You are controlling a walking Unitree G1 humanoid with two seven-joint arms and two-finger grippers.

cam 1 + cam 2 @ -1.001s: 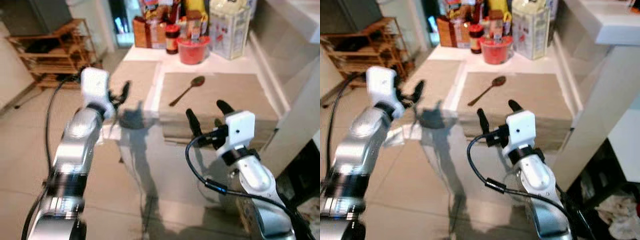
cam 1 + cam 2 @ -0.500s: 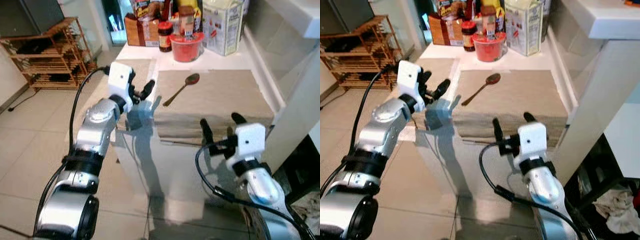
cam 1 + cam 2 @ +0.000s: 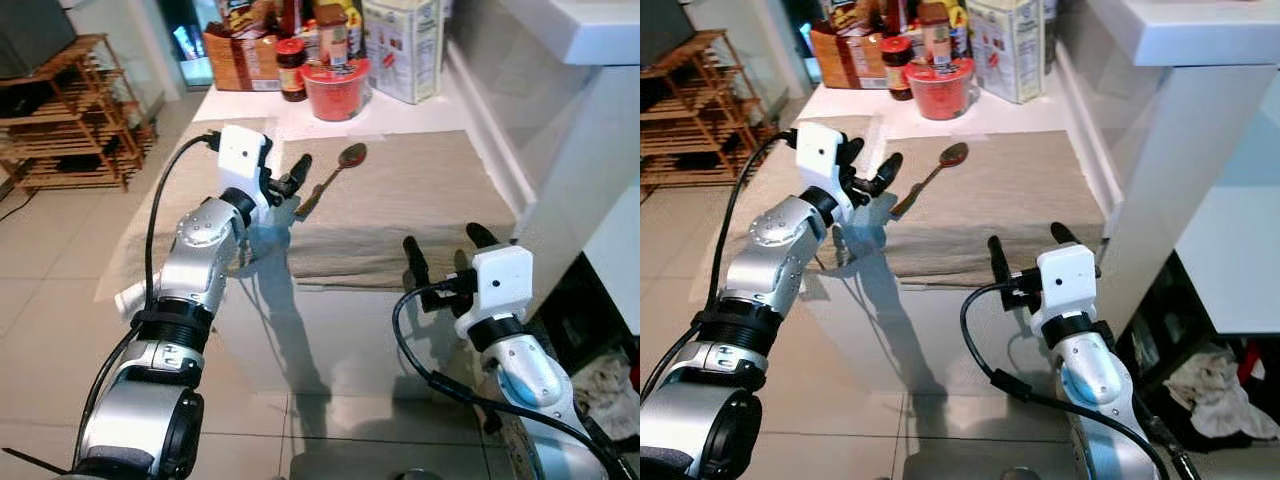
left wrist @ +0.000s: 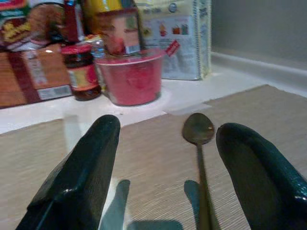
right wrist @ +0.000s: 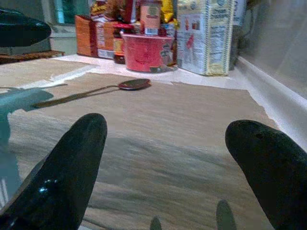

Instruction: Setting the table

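Wooden rack (image 3: 70,120), red tub (image 3: 335,88), carton (image 3: 403,48)

pale glossy floor tiles (image 3: 60,260) cover the ground and mirror the light. a slatted wooden rack (image 3: 70,120) stands off to the left against the wall, something dark on top of it, perhaps a screen. a white countertop (image 3: 1170,25) juts in at the upper right above a white pillar (image 3: 1160,170), with a grey wall panel (image 3: 500,70) just behind
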